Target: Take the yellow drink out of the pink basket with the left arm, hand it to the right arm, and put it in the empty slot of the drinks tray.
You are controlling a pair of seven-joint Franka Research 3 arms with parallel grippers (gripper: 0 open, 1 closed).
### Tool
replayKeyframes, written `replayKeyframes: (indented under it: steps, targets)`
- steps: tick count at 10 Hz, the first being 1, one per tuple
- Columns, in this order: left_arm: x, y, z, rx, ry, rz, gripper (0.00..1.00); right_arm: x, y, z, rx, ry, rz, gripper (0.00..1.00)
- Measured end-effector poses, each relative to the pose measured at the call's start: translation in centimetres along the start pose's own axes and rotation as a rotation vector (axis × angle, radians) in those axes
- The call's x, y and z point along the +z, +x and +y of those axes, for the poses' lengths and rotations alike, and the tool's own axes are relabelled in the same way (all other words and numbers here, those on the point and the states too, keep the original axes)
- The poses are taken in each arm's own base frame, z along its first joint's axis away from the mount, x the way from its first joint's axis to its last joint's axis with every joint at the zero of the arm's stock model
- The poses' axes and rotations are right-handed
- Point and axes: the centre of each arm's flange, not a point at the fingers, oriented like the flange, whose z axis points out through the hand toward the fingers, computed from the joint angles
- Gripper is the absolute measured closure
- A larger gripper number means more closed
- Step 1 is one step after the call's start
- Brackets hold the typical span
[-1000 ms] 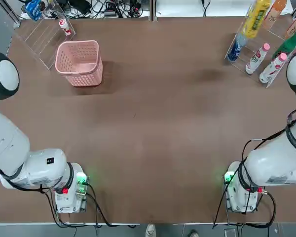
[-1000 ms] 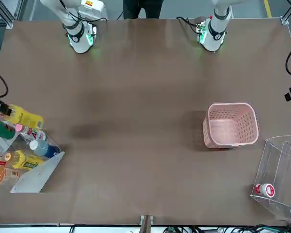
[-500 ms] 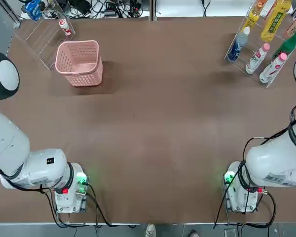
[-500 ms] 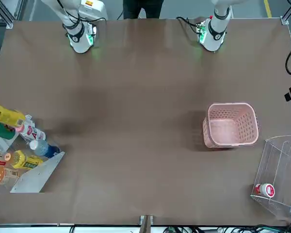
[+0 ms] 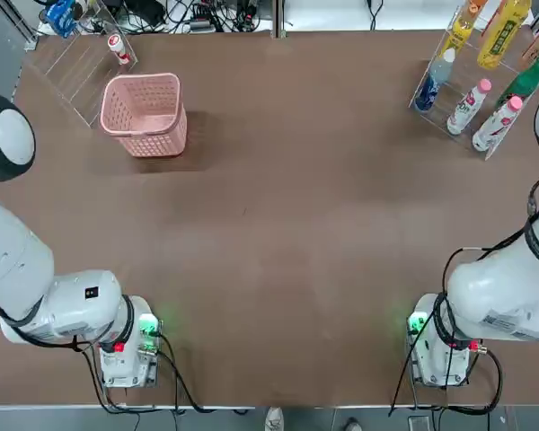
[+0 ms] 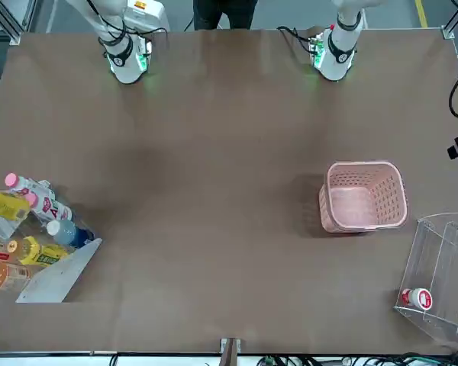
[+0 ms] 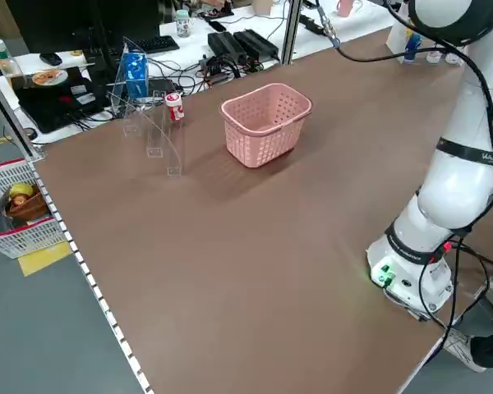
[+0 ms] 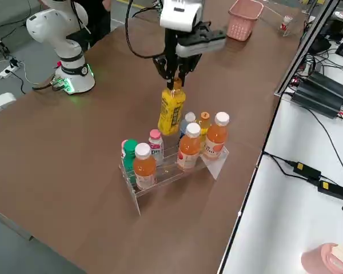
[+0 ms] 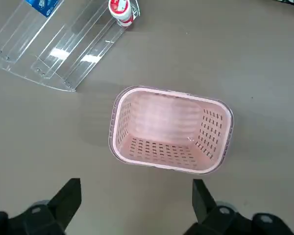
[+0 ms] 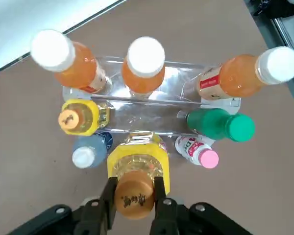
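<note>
My right gripper (image 8: 174, 80) is shut on the neck of the yellow drink (image 8: 171, 112) and holds it upright over the drinks tray (image 8: 170, 166). In the right wrist view the yellow drink (image 10: 138, 164) hangs above the tray's (image 10: 137, 115) near row, between a blue bottle (image 10: 88, 152) and a pink-capped one (image 10: 196, 151). From the front the yellow drink (image 6: 1, 204) shows at the far left edge. My left gripper (image 9: 135, 186) hangs open over the pink basket (image 9: 169, 129), which holds nothing. The pink basket (image 5: 144, 112) stands at the far left.
Several orange bottles (image 8: 190, 147), a green bottle (image 10: 216, 125) and a yellow bottle with an orange top (image 10: 81, 116) fill the other slots. A clear rack (image 5: 76, 67) with a small red-and-white bottle (image 9: 121, 10) stands beside the basket. Arm bases (image 5: 126, 346) sit at the near edge.
My right gripper has carried the yellow drink sideways over the tray and then begun to lower it, still above the other bottles. The left arm and the basket have stayed put.
</note>
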Motion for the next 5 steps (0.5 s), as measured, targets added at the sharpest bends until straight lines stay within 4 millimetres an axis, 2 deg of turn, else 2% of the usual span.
replayKeyframes:
  steps: [2, 5]
  targets:
    - [0.0, 0.0, 0.0, 0.007, 0.000, 0.000, 0.00, 1.7, 0.8, 0.7, 0.015, 0.000, -0.019, 0.67]
    - [0.0, 0.0, -0.1, 0.018, 0.000, 0.000, 0.00, 2.6, 1.9, 1.2, 0.001, 0.007, 0.006, 0.67]
